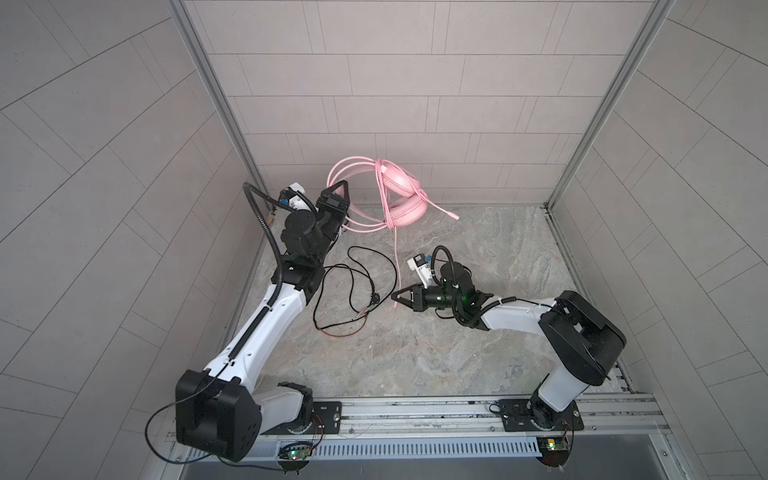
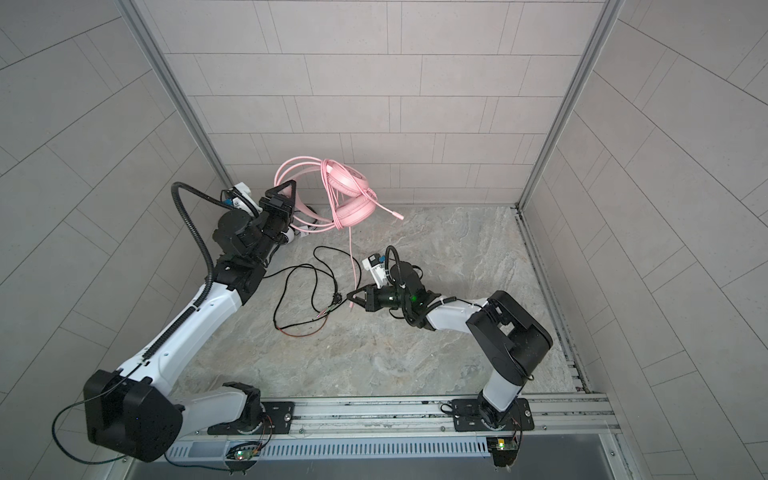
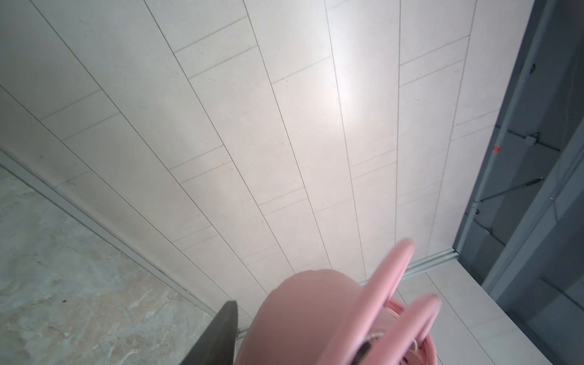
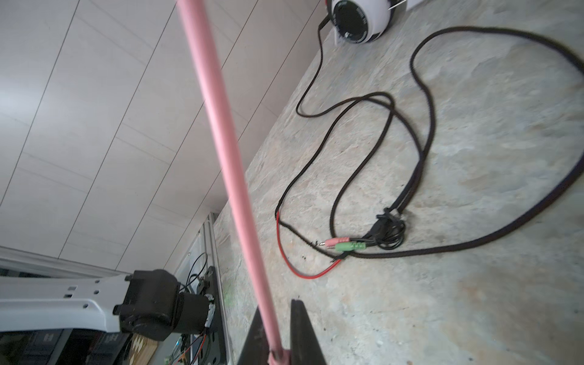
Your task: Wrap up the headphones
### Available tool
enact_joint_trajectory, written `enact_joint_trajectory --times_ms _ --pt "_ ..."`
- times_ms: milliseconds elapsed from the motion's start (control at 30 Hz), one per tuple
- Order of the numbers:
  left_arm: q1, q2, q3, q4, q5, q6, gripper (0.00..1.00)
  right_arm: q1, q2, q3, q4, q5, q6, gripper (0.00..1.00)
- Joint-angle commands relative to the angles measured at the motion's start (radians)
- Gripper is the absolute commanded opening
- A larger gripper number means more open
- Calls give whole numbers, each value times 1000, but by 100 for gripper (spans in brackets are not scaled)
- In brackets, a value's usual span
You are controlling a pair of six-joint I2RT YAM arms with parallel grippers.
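My left gripper is raised near the back left corner. It is shut on the band of the pink headphones, which hang in the air with pink cable looped round them. In the left wrist view the pink headphones fill the space beside one dark finger. One strand of pink cable drops to my right gripper, which is shut on it near its end, low over the table. The white-and-black headphones lie under the left arm, with their black cable loose on the table.
The black cable ends in pink and green plugs, next to a bared red wire. The pink microphone boom sticks out to the right. Tiled walls close three sides. A metal rail runs along the front.
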Motion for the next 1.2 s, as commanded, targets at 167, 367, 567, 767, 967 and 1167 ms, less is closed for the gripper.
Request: enact_joint_trajectory --times_ms 167,367,567,767,967,1167 --pt "6 43 -30 138 -225 -3 0 173 -229 57 -485 199 -281 8" --pt "6 83 -40 117 -233 86 0 242 -343 141 -748 302 -425 8" --pt "4 71 -80 53 -214 178 0 242 -438 245 -958 459 -559 9" --pt "-8 37 -118 -73 -149 288 0 237 -447 352 -1063 626 -682 10" --pt "-13 4 -132 -214 -31 395 0 159 -434 422 -1062 661 -698 10" --pt "-24 -42 -96 -351 156 521 0 76 -402 499 -1064 671 -714 10"
